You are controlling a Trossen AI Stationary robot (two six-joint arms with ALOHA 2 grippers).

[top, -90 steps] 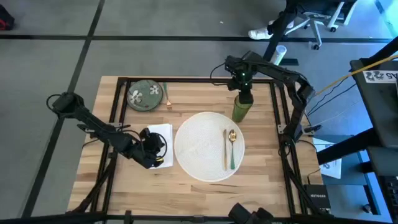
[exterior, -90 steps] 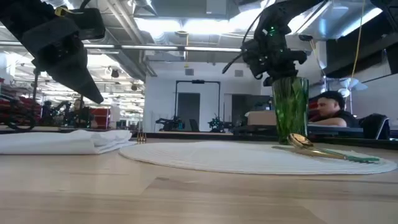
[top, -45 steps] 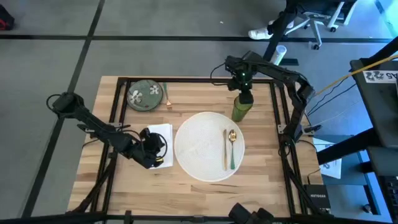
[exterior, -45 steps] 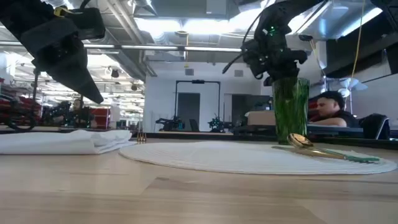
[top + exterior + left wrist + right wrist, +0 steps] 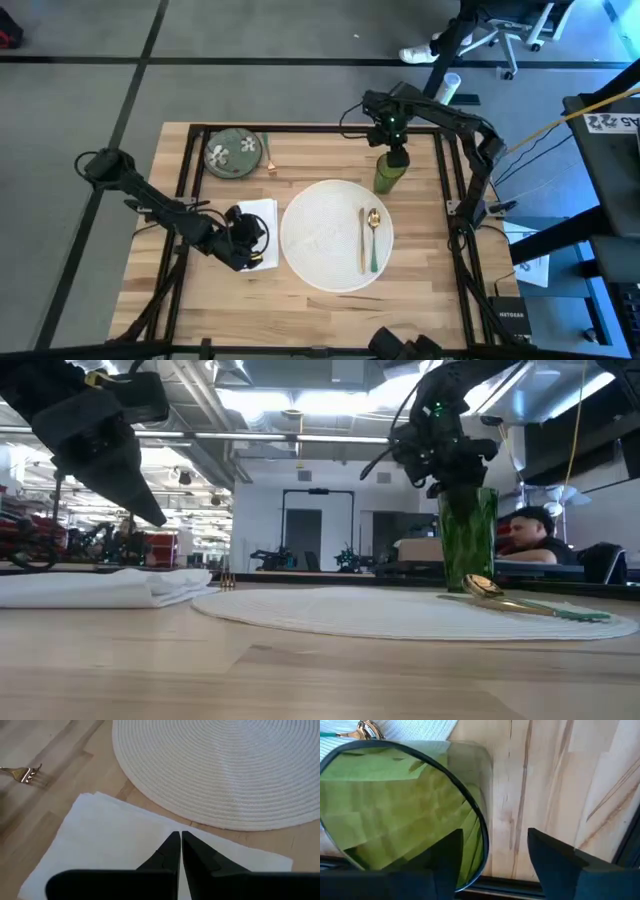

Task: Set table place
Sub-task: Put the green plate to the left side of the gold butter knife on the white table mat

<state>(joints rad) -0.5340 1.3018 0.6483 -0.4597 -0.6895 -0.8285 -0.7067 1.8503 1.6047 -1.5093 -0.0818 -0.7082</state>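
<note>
Green glass fills most of what my right wrist camera sees: the tumbler (image 5: 400, 805) stands upright on the wooden surface (image 5: 420, 290), just beyond the far right rim of the placemat (image 5: 320, 235). My right hand (image 5: 396, 157) sits over the tumbler's rim with its fingers (image 5: 555, 855) parted to a middling width. One finger reaches down inside the mouth of the glass and the other hangs outside the wall. Whether either pad actually presses on the glass I cannot tell. From table height the tumbler (image 5: 467, 530) rises straight up under that hand (image 5: 440, 455).

My left hand (image 5: 180, 840) hovers above the white napkin (image 5: 115, 845), fingers pinched together into a single point and holding nothing. In the overhead picture this hand (image 5: 248, 243) is over the napkin (image 5: 262, 212), which lies flat just left of the placemat.

On the right half of the placemat lie a gold knife (image 5: 361, 240) and a gold spoon (image 5: 373, 238) with a green handle, side by side, the spoon's bowl pointing toward the tumbler. A small green flowered dish (image 5: 232, 154) sits at the far left corner of the surface, with a fork (image 5: 269, 153) lying just to its right. Past the surface, a person (image 5: 530, 532) shows behind the tumbler.
</note>
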